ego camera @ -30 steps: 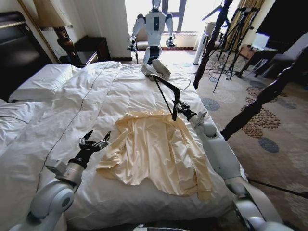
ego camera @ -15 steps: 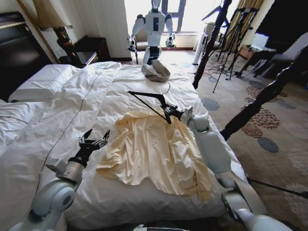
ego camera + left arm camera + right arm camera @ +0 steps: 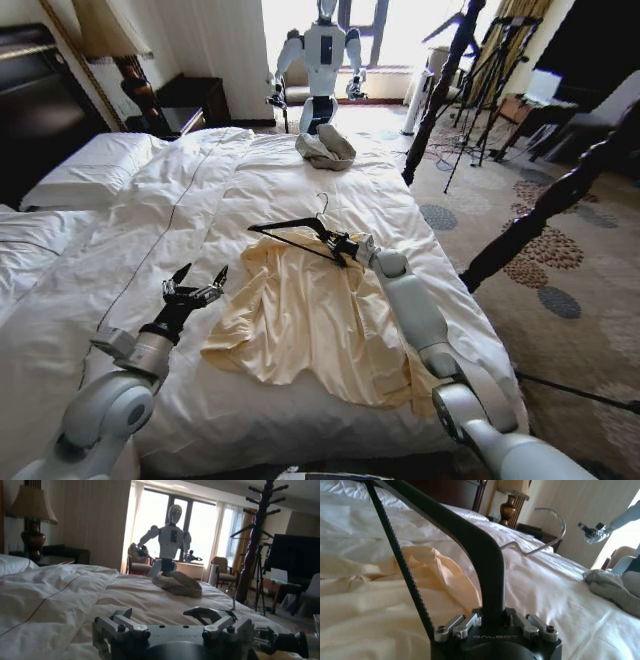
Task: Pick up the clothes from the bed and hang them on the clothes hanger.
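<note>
I have the right tool [image 3: 343, 246] clamped on one arm of the clothes hanger [image 3: 292, 231], the bar pinched between its pads in the right wrist view, hook [image 3: 547, 530] pointing away toward the far end of the bed [image 3: 130, 215]. In the head view the hanger lies low and nearly flat, just over the collar end of the clothes [image 3: 310, 315], at about 12 o'clock from the garment's middle.

The cream top is spread on the duvet with its long axis running from the collar, at 12 o'clock, down toward me at 6. My right arm reaches along the top's 3 o'clock edge.

The left tool [image 3: 192, 293] hovers over the duvet at 9 o'clock from the top, just beside its sleeve edge, fingers [image 3: 218, 277] spread and empty. By my reckoning it is the free one for lifting the fabric onto the hanger.
</note>
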`<state>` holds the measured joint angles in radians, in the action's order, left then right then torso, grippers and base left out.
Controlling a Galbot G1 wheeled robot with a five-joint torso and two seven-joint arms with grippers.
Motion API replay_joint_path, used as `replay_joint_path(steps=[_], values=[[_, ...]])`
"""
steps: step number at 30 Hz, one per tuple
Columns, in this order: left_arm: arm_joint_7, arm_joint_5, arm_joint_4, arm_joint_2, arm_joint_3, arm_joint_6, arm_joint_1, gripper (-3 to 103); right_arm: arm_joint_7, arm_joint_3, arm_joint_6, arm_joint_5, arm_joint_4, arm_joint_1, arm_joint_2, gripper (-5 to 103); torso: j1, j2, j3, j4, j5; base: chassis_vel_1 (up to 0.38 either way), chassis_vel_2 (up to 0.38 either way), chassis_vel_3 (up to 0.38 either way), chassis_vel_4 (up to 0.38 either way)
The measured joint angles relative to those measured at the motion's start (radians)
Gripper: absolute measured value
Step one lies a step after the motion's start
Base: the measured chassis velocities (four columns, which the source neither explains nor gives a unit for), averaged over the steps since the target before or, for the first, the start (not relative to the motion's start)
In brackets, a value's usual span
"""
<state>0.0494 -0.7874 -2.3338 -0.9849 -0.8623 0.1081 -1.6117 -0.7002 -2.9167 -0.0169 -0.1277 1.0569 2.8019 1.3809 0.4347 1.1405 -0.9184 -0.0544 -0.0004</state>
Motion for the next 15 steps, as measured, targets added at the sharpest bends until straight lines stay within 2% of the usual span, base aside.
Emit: replay_joint_path(steps=[8, 12, 15], values=[[-0.001, 0.006, 0.005, -0.007, 0.005, 0.000, -0.002, 100, -0.039, 0.000, -0.025, -0.065, 0.033, -0.026, -0.063, 19, 0.000, 0.000, 0.000, 0.0003, 0.0000, 0.000, 0.000, 0.000, 0.000], [-0.002, 0.012, 0.007, -0.010, 0.014, 0.000, 0.001, 100, -0.028, 0.000, -0.048, -0.194, 0.019, -0.012, -0.073, 19, 0.000, 0.000, 0.000, -0.0004, 0.0002, 0.000, 0.000, 0.000, 0.000], [-0.003, 0.017, 0.008, -0.013, 0.018, 0.001, 0.000, 100, -0.020, 0.000, -0.055, -0.251, -0.001, -0.001, -0.060, 19, 0.000, 0.000, 0.000, -0.0003, 0.0002, 0.000, 0.000, 0.000, 0.000]])
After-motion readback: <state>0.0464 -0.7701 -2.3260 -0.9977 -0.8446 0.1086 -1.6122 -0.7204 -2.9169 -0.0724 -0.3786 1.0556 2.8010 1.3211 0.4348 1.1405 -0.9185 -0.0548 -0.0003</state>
